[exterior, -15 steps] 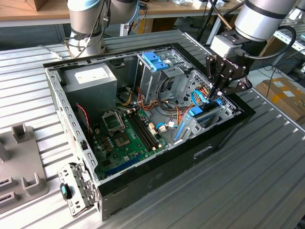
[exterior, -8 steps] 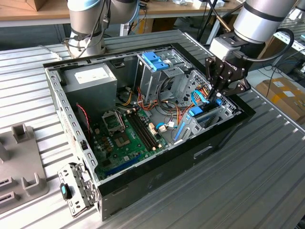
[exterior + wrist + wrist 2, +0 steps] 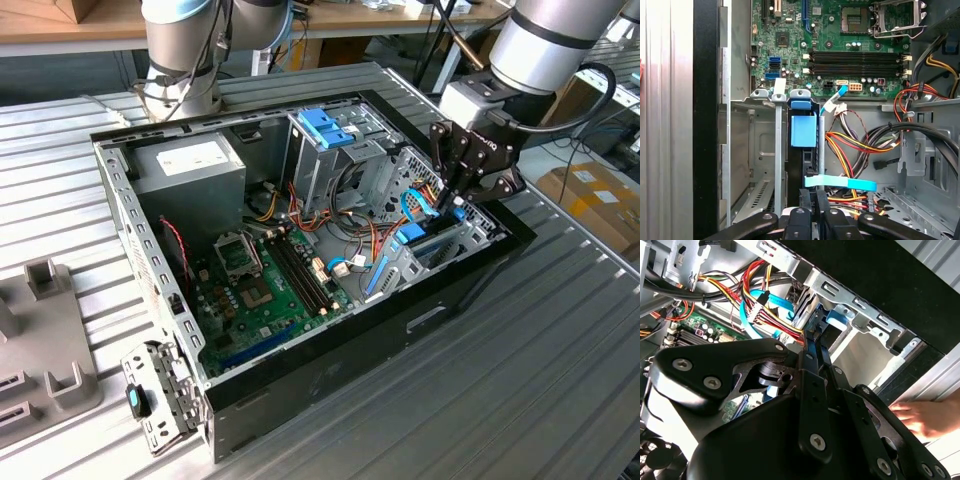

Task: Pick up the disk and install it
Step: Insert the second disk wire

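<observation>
- Disk [image 3: 803, 131]: stands on edge in the drive cage [image 3: 752, 150] at the front corner of the open computer case [image 3: 330, 375]; its light blue rail shows in the first wrist view between the cage's metal uprights. In the exterior view the blue rail [image 3: 412, 237] sits low in the bay, just under the gripper.
- Gripper [image 3: 462, 200]: black, linked fingers, reaching down into the case at the exterior view's right, directly above the bay. In the first wrist view the fingers [image 3: 807, 200] stand close together at the disk's near edge; jaws narrow, and whether they pinch the rail or only touch it I cannot tell.
- Flat blue cable [image 3: 840, 183]: crosses just in front of the fingertips, beside a bundle of red, yellow and black wires [image 3: 860, 142].
- Motherboard [image 3: 270, 285]: lies flat on the case floor, beyond the cage.
- A person's hand [image 3: 925, 417]: rests outside the case wall in the second wrist view.
- Power supply box [image 3: 190, 165]: at the case's far corner, well apart from the gripper.
</observation>
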Controlling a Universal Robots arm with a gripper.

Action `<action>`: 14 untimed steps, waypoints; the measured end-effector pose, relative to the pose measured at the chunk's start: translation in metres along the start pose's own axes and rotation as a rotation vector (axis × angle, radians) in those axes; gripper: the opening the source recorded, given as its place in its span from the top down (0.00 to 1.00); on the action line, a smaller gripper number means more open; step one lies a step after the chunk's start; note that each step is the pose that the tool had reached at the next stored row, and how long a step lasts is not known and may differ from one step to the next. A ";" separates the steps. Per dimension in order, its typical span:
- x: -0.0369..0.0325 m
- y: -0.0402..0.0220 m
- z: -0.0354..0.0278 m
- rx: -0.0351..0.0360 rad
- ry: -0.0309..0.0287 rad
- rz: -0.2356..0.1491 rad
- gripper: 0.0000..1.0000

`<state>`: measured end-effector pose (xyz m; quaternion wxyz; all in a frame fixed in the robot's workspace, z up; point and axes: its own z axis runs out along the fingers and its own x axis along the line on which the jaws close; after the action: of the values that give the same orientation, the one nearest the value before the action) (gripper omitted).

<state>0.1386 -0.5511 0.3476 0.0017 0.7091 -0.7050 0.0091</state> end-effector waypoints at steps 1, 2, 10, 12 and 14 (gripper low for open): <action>0.0000 0.0000 0.0004 0.0000 0.0000 0.000 0.84; 0.0000 0.0000 0.0007 0.0000 0.0000 0.000 0.84; 0.0000 0.0000 0.0019 0.0000 -0.0004 0.000 0.84; 0.0000 0.0000 0.0012 0.0000 -0.0008 0.000 0.84; 0.0000 0.0000 0.0001 0.0001 -0.0005 0.000 0.84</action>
<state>0.1386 -0.5511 0.3475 0.0015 0.7091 -0.7051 0.0089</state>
